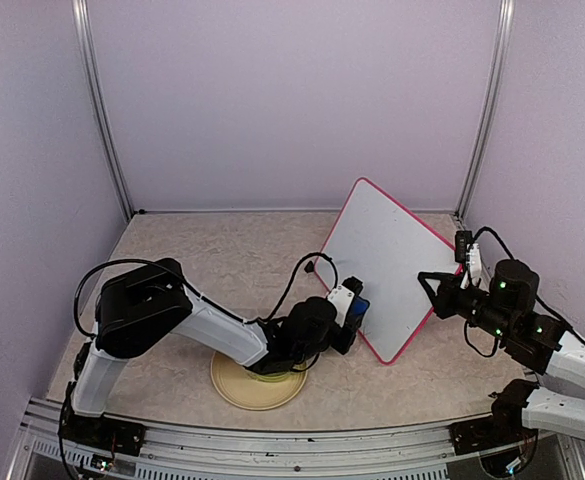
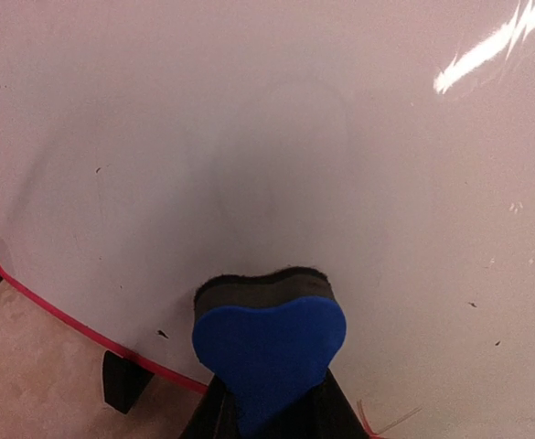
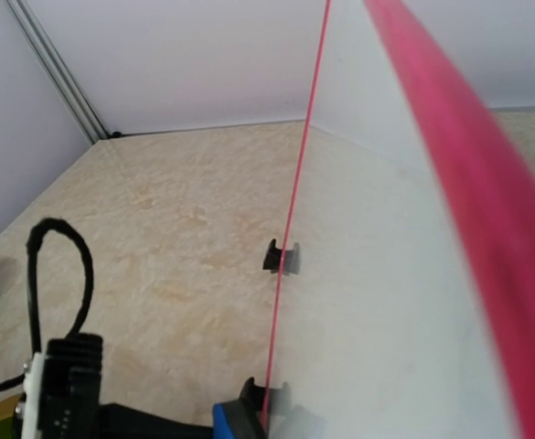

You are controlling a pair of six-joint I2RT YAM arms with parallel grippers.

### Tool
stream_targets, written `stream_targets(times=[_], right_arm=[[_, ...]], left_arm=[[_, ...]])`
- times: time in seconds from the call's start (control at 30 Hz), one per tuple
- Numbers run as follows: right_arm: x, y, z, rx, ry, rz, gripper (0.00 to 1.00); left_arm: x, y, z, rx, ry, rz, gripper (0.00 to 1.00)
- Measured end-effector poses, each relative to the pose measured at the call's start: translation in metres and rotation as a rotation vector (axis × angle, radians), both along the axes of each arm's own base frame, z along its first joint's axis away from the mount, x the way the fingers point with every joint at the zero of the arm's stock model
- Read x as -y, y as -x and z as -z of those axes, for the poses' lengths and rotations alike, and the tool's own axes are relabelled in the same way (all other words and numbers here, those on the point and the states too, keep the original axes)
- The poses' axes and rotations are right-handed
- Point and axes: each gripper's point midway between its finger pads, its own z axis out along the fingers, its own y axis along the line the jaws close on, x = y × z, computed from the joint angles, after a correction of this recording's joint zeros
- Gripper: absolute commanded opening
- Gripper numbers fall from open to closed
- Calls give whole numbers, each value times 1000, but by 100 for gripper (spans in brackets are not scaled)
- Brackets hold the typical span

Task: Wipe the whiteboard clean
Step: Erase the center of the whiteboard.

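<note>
The whiteboard (image 1: pixel 392 265) stands tilted up on its lower edge, pink-red frame all round. Its face (image 2: pixel 249 137) looks wiped, with only a few small dark specks. My left gripper (image 1: pixel 350 308) is shut on a blue heart-shaped eraser (image 2: pixel 267 352), whose dark felt side presses against the board near its bottom edge. My right gripper (image 1: pixel 440 288) is shut on the board's right edge. In the right wrist view its own fingers do not show, but the blurred pink frame (image 3: pixel 468 201) close up and the board's face (image 3: pixel 386 320) do, along with the tabletop, the walls and my left gripper.
Two black feet (image 2: pixel 125 380) clip the board's lower frame, one also seen as a black foot (image 3: pixel 283 257). A yellowish plate (image 1: pixel 237 385) lies on the beige tabletop under my left arm. Purple walls and metal posts enclose the table.
</note>
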Motion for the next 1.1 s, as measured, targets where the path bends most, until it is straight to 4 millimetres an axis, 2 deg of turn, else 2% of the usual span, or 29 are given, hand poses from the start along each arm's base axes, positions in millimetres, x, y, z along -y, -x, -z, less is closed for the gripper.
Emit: stream_targets(times=[0.4,0.9,1.1], right_arm=[[0,0,0,0,-1,-1,0],[-1,0,-1,6,2,-5,0],[-1,0,-1,5,2,-6,0]], left_arm=[[8,15,0,-10,15,35,0],[32,61,-4,-12,50,136,0],[36,69,-5,-11,60,167,0]])
